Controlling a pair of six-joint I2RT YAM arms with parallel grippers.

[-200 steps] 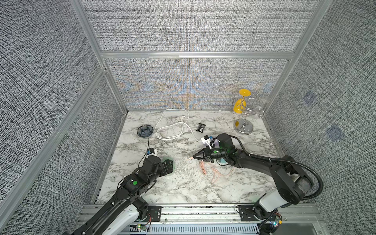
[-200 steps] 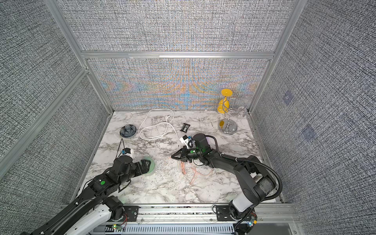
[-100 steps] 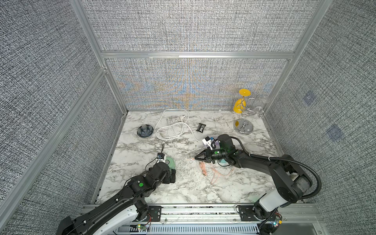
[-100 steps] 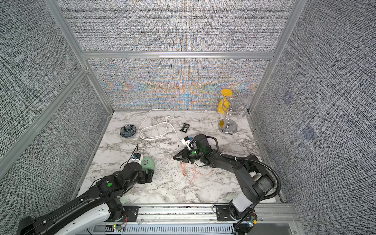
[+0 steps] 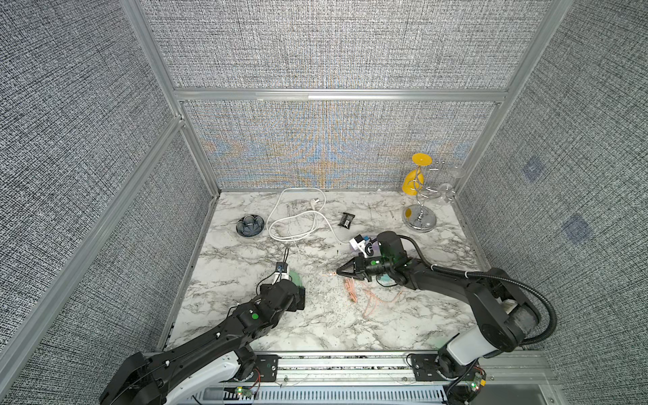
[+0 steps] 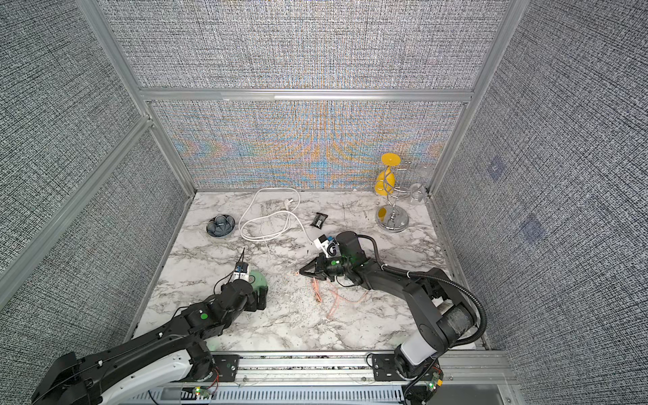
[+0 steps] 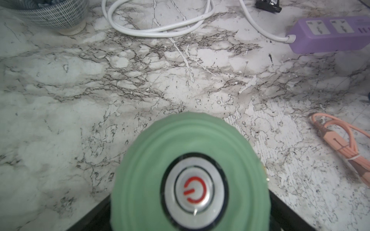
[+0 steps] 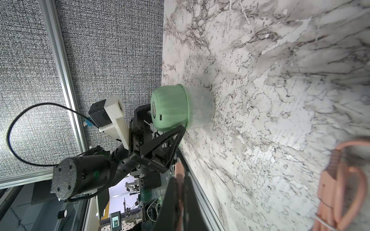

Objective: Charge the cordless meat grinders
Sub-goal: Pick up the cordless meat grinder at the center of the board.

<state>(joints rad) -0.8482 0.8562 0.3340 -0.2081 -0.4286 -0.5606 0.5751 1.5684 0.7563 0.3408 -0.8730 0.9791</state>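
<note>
Mint-green domed cordless meat grinder (image 8: 170, 108) w/ clear cup: looks light, rigid, slick; take dome sides. The left gripper (image 8: 163, 119) is wide astride it, the right gripper (image 5: 340, 272) pinches a salmon-pink cable plug (image 8: 178, 170).

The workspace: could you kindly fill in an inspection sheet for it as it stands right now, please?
Surface: marble tabletop, scuffed.
Job's things: mint-green grinder upright, side port empty.
Clutter: dark bowl, black packet, chrome glass rack, all toward the far wall.
Claws: left claw open, straddling the grinder; right claw shut on the plug of the pink cable.
Cables: pink cable bundled beside the right claw; white cable looped, joining the purple power strip.
Surroundings: grey woven panels, aluminium frame.
</note>
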